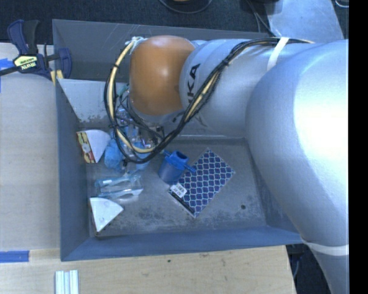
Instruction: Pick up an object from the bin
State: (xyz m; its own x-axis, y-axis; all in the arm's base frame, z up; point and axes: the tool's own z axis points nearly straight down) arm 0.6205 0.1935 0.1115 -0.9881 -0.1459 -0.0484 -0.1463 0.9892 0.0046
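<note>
Blue crumpled thing (113, 155) lies just beside the hand (132, 147), whose grip I cannot tell.

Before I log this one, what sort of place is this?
Probably a robotics lab's bin-picking test cell: a large silver KUKA arm reaches into a grey metal bin holding unrelated odds and ends, such as a blue lattice-patterned packet and a small blue cup-like piece.

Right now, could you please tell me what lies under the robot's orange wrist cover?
Below the rounded orange wrist cover, the hand sits by a light blue crumpled piece and a white-and-yellow packet. The floor of the grey metal bin directly beneath the cover is hidden.
</note>
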